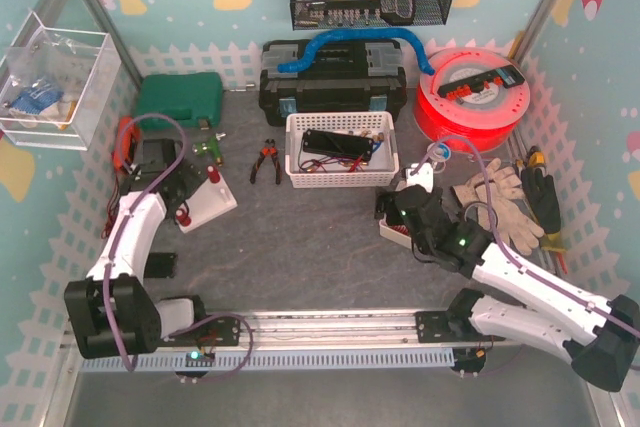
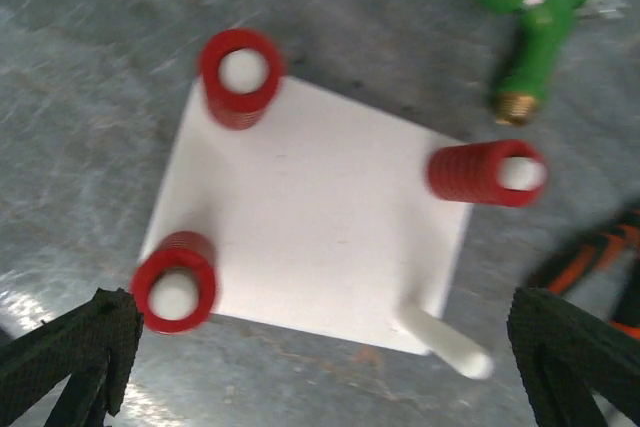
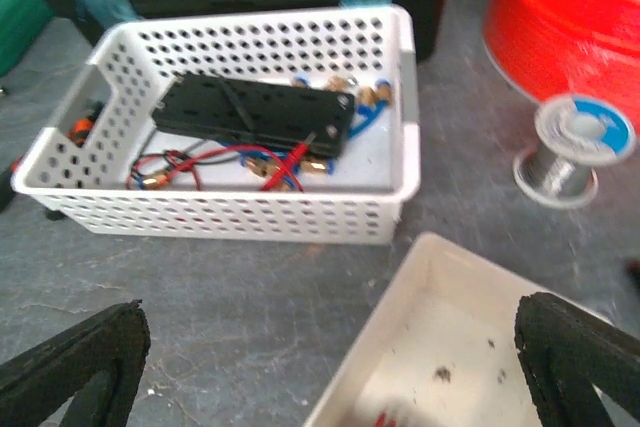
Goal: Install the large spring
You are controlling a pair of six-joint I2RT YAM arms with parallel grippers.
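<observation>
A white base plate lies on the grey table and carries four pegs. Red springs sit on three of them: far left, right and near left. The near right peg is bare. My left gripper hovers open and empty above the plate's near edge; it also shows in the top view. My right gripper is open and empty over a white tray. A bit of red shows at the tray's near edge; it looks like the springs on the pegs.
A white perforated basket with a black box and wires stands behind the tray. A solder spool and a red cable reel are at the right. A green tool lies beyond the plate. Pliers, gloves and toolboxes are around.
</observation>
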